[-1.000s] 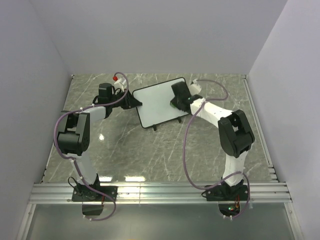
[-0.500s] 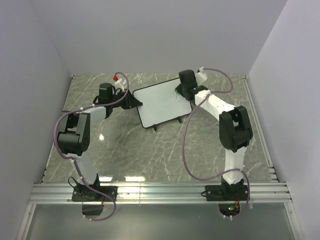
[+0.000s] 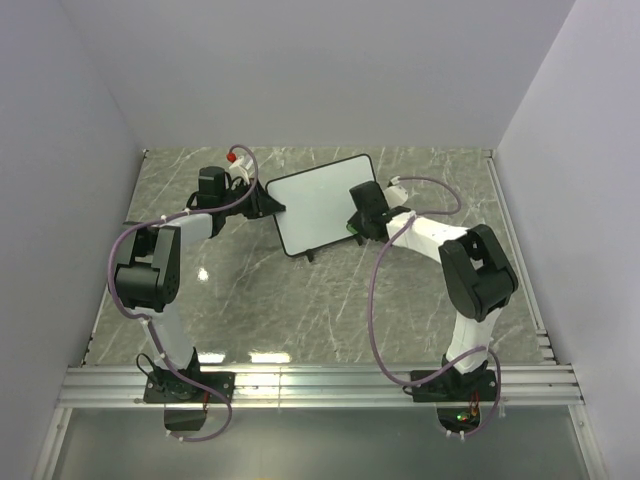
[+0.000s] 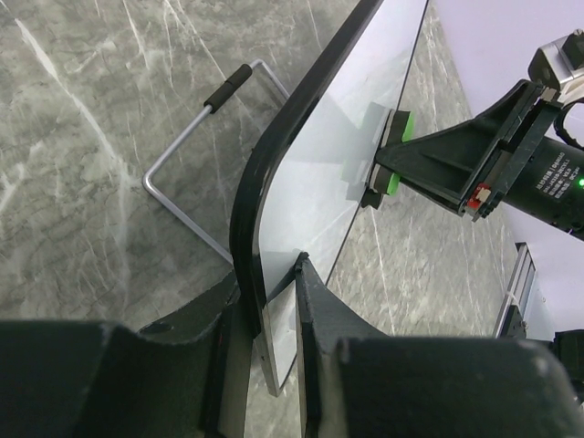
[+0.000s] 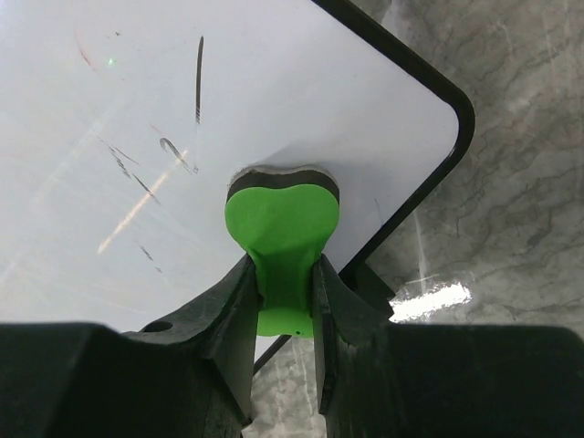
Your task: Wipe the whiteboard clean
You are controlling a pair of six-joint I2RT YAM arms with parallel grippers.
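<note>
The whiteboard [image 3: 318, 203] stands propped on the table [image 3: 250, 290], toward 12 o'clock of the table's middle in the top view, tilted back on its wire stand [image 4: 187, 155]. The left jaws are clamped narrow on the board's edge at its 9 o'clock side, one finger on the face and one behind the frame, steadying it. The right jaws are closed on a green eraser [image 5: 283, 235], gripping its narrow stem, and its dark felt face is pressed flat on the board near the 4 o'clock corner.

The step in hand looks like the wiping itself, well under way: most of the white face shows clean from above. The right wrist view shows what is left to clear: a few dark strokes [image 5: 199, 66] and short faint smears [image 5: 173, 151] lying toward 10 and 11 o'clock of the eraser.

The next move likely calls for sliding the eraser up toward 11 o'clock across those strokes, felt kept flat and pressed evenly, while the left jaws hold firm so the board does not swing or tip back on its stand.
</note>
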